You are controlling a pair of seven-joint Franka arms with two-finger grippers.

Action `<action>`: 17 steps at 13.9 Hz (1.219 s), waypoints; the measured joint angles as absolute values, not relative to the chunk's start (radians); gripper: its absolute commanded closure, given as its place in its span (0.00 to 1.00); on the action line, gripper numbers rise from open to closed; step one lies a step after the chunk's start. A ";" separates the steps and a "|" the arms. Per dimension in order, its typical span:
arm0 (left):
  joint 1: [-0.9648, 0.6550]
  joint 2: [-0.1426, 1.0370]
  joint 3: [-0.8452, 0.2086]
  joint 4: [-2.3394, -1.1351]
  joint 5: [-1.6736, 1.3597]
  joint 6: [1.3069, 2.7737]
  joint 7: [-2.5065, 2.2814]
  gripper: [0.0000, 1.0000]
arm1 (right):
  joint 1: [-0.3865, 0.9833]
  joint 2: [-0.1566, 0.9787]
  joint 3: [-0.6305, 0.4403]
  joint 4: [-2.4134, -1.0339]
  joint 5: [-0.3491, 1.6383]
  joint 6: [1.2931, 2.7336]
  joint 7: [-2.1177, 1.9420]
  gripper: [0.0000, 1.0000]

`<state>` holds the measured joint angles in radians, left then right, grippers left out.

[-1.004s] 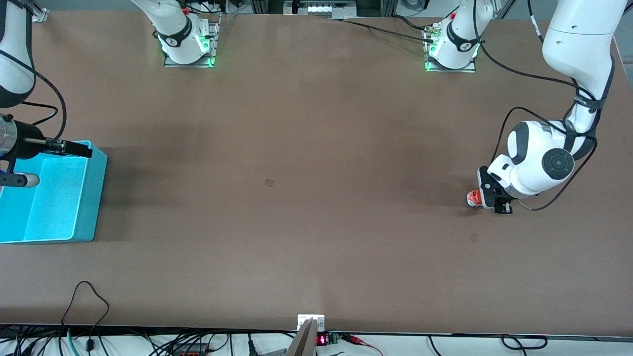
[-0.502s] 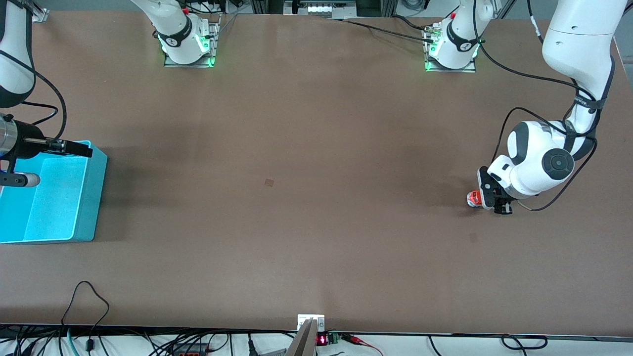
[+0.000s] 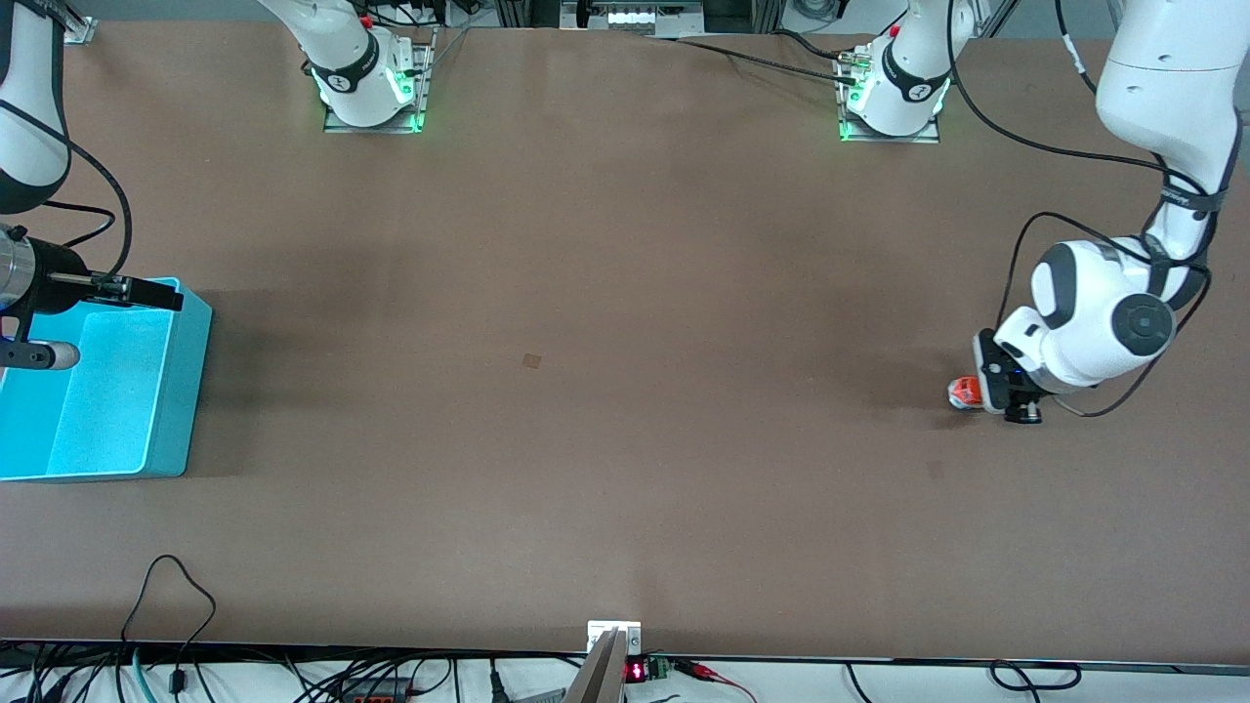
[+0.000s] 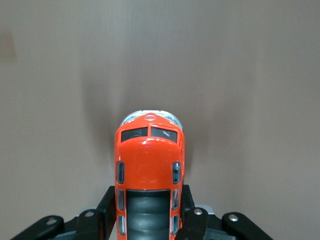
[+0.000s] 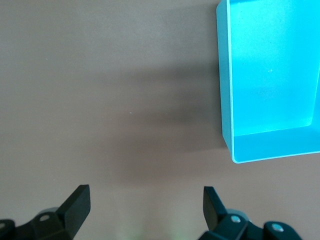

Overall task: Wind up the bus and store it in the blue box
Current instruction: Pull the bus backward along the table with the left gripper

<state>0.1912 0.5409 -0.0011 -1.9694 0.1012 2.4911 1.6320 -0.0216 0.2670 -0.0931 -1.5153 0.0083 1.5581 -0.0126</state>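
Observation:
The small orange bus (image 3: 964, 392) is near the left arm's end of the table, low at the table surface. My left gripper (image 3: 994, 391) is shut on it. In the left wrist view the fingers (image 4: 106, 202) press both sides of the bus (image 4: 149, 155), whose windscreen end sticks out past them. The blue box (image 3: 117, 391) stands at the right arm's end of the table, open and empty. My right gripper (image 3: 146, 293) is open and empty, hovering high beside the box. In the right wrist view the gripper (image 5: 145, 205) is above bare table beside the box (image 5: 270, 75).
Both arm bases (image 3: 371, 88) stand along the table edge farthest from the camera. A small dark mark (image 3: 531, 360) lies near the table's middle. Cables (image 3: 176, 586) run along the edge nearest the camera.
My left gripper has moved with the bus a short way toward the left arm's end of the table. The right arm has not moved.

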 measured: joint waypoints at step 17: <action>0.308 0.593 -0.004 -1.879 0.101 2.492 1.711 0.00 | -0.022 0.267 -0.093 -1.515 0.009 1.558 -0.014 0.00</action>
<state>0.3082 0.5934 -0.0038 -1.8786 0.1012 2.4916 1.7106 -0.0220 0.2670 -0.0931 -1.5152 0.0085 1.5580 -0.0143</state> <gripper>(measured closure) 0.000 0.000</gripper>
